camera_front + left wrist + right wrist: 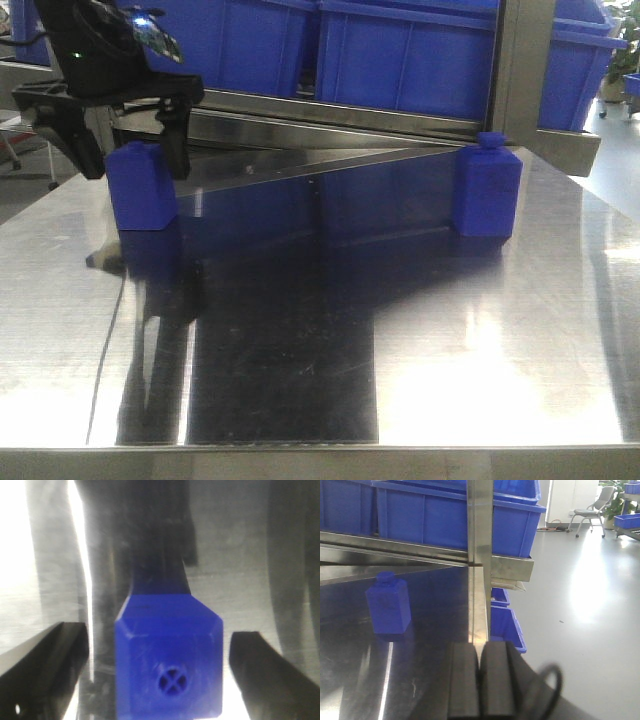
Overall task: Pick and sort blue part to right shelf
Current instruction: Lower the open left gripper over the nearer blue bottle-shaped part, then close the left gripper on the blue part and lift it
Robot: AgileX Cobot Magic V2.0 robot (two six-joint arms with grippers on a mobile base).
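far left: your left gripper [135,165] hangs low around a blue blocky plastic part [143,195], jaws spread to either side, a gap showing on both sides in the wrist view. the part stands upright on the reflective steel surface [420,380]. right of centre: second blue plastic part with a neck [488,190], upright by the steel shelf post [520,70]. blue plastic bins [400,50] behind. your right gripper [479,680]: jaws pressed together.

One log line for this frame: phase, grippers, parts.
phase: pre-grasp | left gripper: open, straddling left blue part on table, gaps both sides | right gripper: shut, empty | right blue part: upright on table
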